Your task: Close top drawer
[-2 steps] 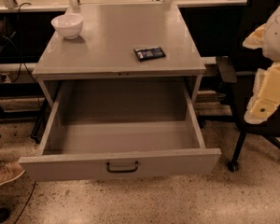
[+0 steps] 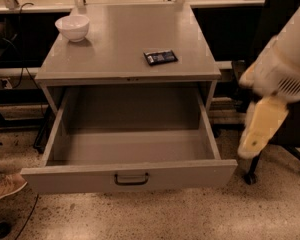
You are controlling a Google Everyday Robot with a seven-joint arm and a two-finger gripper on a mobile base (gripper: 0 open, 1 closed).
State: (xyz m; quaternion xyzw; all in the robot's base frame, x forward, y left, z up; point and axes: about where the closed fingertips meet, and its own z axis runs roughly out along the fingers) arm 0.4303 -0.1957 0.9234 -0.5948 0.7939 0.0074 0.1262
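The top drawer [image 2: 65, 179] of the grey metal cabinet [image 2: 125, 39] stands pulled far out toward me, its inside bare. Its tall plain front panel carries a dark loop handle [image 2: 131, 178] at the centre. My gripper [image 2: 259, 131], pale yellow below a white arm, hangs in the air at the right of the view. It is just beyond the drawer's right front corner, apart from it and holding nothing that I can see.
A white bowl [image 2: 72, 27] sits at the back left of the cabinet top and a dark packet [image 2: 160, 57] lies right of centre. A dark office chair with a wheeled base [image 2: 250, 176] stands behind the gripper. A shoe [image 2: 5, 186] shows at the left edge.
My gripper has moved down and a little left, nearer the drawer's right front corner. The drawer, bowl and packet have not moved.
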